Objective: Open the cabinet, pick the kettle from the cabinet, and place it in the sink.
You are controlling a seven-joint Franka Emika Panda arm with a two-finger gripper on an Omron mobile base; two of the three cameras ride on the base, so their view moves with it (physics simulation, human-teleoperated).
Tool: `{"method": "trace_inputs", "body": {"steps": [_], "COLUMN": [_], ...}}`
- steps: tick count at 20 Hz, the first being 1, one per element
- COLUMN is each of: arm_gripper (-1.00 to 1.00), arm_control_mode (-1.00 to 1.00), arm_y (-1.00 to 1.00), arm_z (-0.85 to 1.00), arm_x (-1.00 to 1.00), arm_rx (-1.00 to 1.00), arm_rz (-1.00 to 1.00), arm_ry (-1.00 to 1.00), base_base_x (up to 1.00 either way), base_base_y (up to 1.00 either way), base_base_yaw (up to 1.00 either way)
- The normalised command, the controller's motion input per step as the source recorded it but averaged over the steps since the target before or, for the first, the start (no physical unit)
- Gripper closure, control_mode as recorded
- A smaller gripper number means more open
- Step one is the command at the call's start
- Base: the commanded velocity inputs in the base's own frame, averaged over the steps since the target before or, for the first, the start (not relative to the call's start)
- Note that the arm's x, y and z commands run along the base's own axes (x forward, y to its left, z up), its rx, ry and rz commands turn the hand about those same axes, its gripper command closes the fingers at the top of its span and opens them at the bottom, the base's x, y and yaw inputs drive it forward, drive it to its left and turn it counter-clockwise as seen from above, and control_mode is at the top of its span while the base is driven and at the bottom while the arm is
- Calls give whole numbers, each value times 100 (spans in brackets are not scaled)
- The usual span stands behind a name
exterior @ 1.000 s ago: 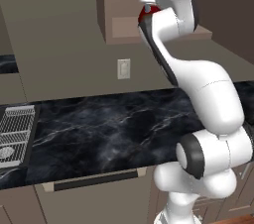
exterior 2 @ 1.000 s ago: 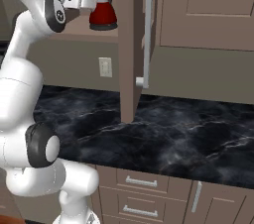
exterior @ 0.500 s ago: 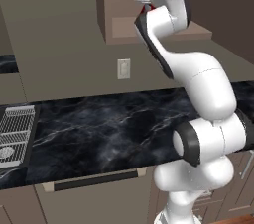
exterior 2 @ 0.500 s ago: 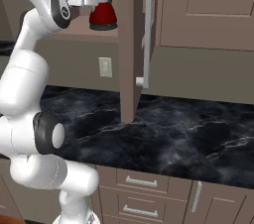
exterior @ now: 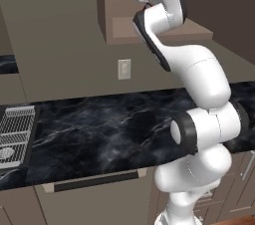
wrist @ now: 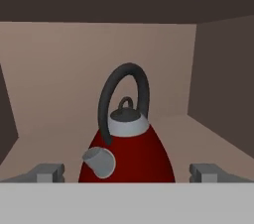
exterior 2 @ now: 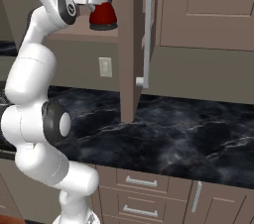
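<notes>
A: what else is around? 
B: black marble countertop (exterior: 99,129), white wall outlet (exterior: 124,68) above it, silver wire rack (exterior: 15,132) far left. 
A: and underneath? 
B: beige drawers (exterior 2: 141,191) with silver pulls.

you will find nothing to read here: no text, label, brand, number or sign stands on any surface in these pictures. the kettle (wrist: 130,154) is plain glossy red with a bare grey lid, and the cabinet (exterior 2: 130,44) door carries no marking. the wall outlet (exterior: 124,68) is a blank plate as well.
</notes>
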Motion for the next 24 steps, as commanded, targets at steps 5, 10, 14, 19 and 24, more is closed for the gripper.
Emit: {"method": "trace_inputs", "body": {"steps": [5,10,14,19,24], "arm_gripper": [-100,-100,-100,-100,-100], "arm_control_mode": [-100,-100,-100,-100,-100], "arm_y": [0,0,0,0,0], "arm_z": [-9,-4,0,0,0], "arm_x": [28,32,30,19,16], "arm_rx": [0,0,0,-5,-7], "arm_rz": [0,-1,-3,-8,-11], "arm_ry": [3,0,0,0,0], "base_base_x": [0,0,0,0,0], "base_base_y": [0,0,0,0,0], "base_base_yaw": [0,0,0,0,0]}}
